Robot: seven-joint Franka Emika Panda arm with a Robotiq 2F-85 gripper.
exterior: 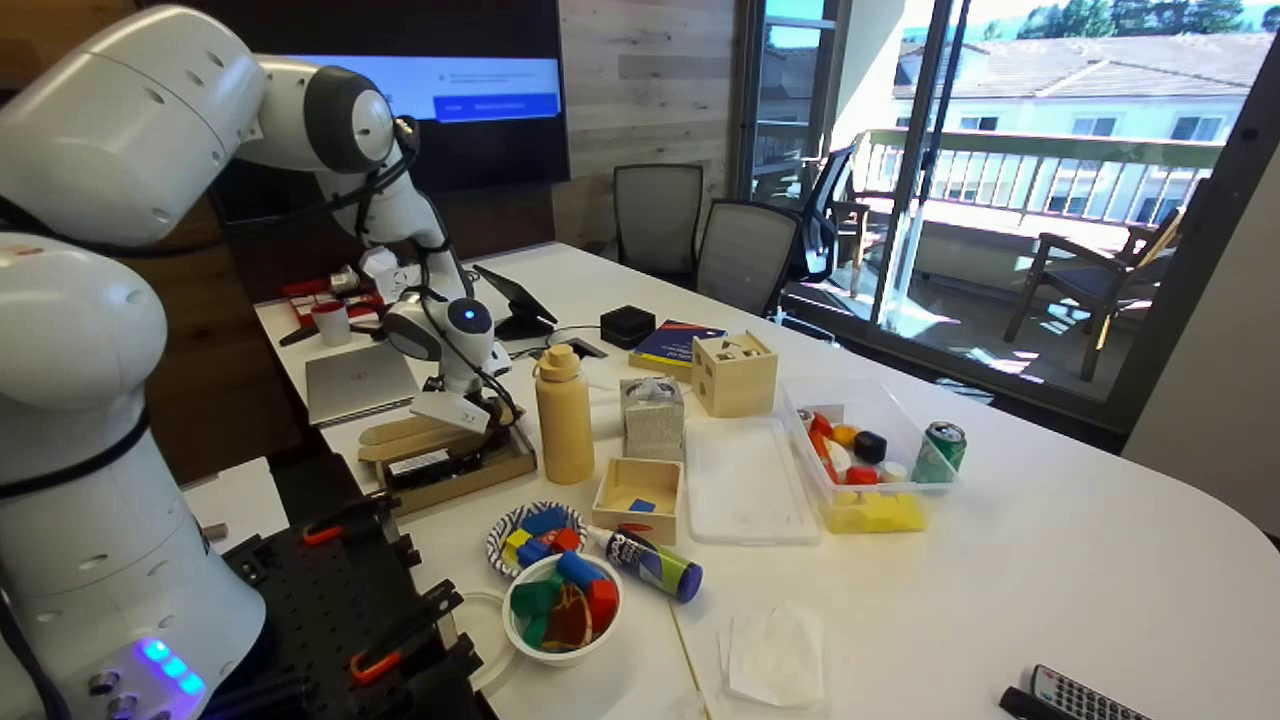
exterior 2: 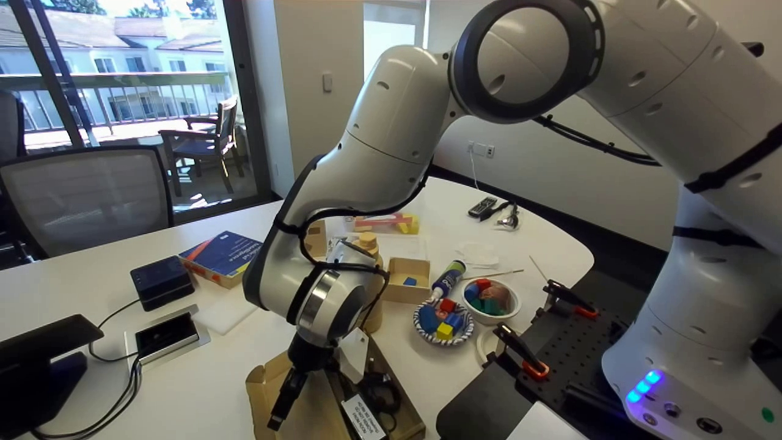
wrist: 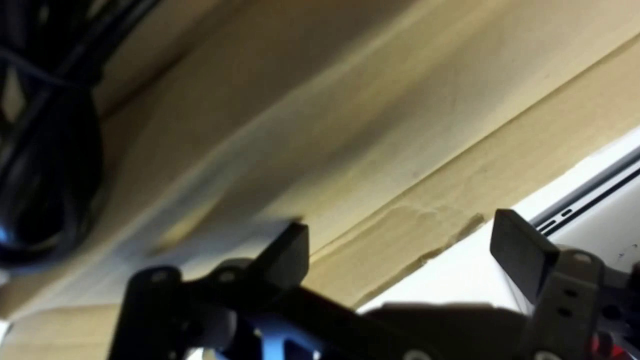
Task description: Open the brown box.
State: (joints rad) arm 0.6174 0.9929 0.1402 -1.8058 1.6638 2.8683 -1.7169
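At the left of an exterior view, a flat, closed silver laptop [exterior: 360,382] lies along the edge of the long white table [exterior: 1000,560]. Just right of it, also near that edge, sits the low, rectangular brown cardboard box [exterior: 470,487], its lid [exterior 2: 317,406] folded back toward the laptop and bundled black cables [wrist: 50,170] inside. Over the lid hangs the black two-fingered gripper [wrist: 401,222], its fingers [wrist: 522,255] spread wide. In the wrist view the lid's worn edge slants through the space between them, and a narrow strip of white tabletop separates that edge from the laptop; whether a finger touches cardboard, I cannot tell. A tall, upright tan bottle [exterior: 566,430] stands just beside the box's right end, so room there is tight. Further right come a small, open pale wooden tray [exterior: 658,522], a clear plastic bin [exterior: 858,398] and, just beside the bin, a green metal can [exterior: 938,460]; past them, white tabletop spreads broadly to the rounded edge.
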